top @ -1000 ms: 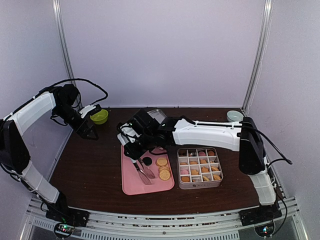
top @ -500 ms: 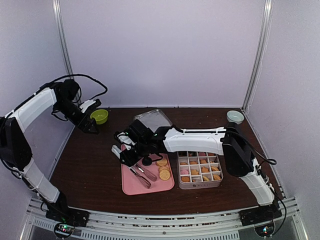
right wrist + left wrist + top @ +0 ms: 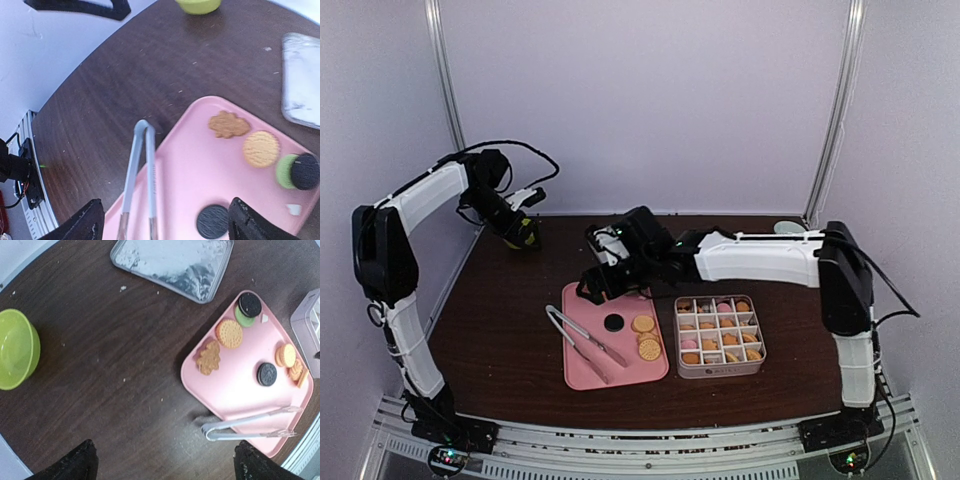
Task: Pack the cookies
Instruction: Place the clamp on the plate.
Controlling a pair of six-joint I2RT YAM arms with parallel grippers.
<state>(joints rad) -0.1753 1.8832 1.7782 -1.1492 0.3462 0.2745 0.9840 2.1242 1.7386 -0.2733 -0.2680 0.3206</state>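
Cookies lie on the pink tray (image 3: 582, 372): a black round (image 3: 613, 322) and two golden rounds (image 3: 643, 324). The left wrist view shows more: a brown flower (image 3: 208, 358), a golden round (image 3: 229, 333) and a black round on a green one (image 3: 249, 305). The grey compartment box (image 3: 720, 368) to the tray's right holds several cookies. My right gripper (image 3: 598, 285) hangs open and empty above the tray's far end (image 3: 165, 231). My left gripper (image 3: 518, 228) is open and empty, high above the table's far left (image 3: 165, 471).
Metal tongs (image 3: 582, 338) lie across the tray, bend over its left edge (image 3: 142, 150). A green bowl (image 3: 17, 350) sits under the left gripper. A clear lid (image 3: 172, 262) lies behind the tray. A white bowl (image 3: 785, 228) stands far right.
My right gripper has pulled back and up from the tongs, which now lie loose on the tray. My left arm has swung right and farther back, over the green bowl.
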